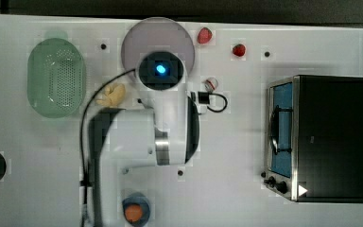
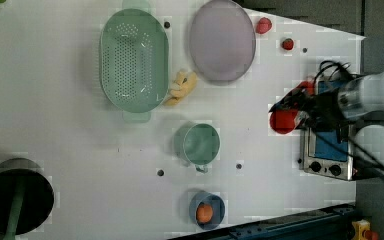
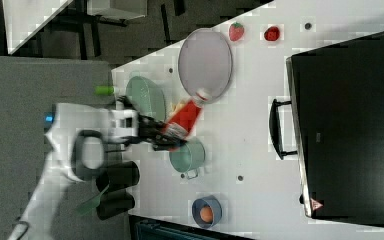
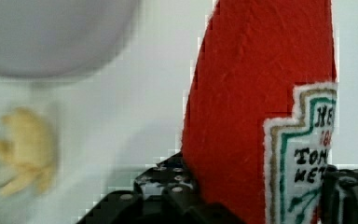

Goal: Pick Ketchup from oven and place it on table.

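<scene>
Bright, even light — blocky, soft pictures

The white table [image 1: 246, 142] washes pale; the arm [image 1: 165, 132] throws a soft shadow in the top view. In the wrist view the Ketchup [image 4: 261, 93] looks fairly sharp — the plate [image 4: 51, 32] behind blurs

The Ketchup [image 4: 256, 98] is red with a white label edged in gold and green, lettered black and red. The oven [image 1: 333, 137] is black, its door glass blue-tinted. The table [image 2: 55, 125] is white. The colander [image 2: 133, 60] is pale green, dotted with holes.
</scene>
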Motion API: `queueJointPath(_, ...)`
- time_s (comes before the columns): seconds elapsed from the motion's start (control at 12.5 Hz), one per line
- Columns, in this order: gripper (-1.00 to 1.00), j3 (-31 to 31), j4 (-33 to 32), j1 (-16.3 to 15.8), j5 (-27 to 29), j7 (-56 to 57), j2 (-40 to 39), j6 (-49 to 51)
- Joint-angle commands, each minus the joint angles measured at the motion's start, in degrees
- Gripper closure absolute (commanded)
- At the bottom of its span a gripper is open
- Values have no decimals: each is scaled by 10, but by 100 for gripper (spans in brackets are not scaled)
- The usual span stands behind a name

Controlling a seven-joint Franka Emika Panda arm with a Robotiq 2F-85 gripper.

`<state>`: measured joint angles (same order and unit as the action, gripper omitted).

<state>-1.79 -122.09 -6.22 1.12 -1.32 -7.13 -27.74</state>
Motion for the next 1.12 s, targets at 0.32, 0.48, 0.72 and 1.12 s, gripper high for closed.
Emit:
queueJointPath(0.32, -29, -30, -89, 34, -3, -14, -45, -163)
queueJointPath(0.48, -29, -30, -108, 33, -3, -14, -78, -248)
queueJointPath(0.72, -58, -29, -130, 31, -3, -15, -109, -311)
queueJointPath(1.12, -100, -26, -132, 31, -3, -16, -81, -305)
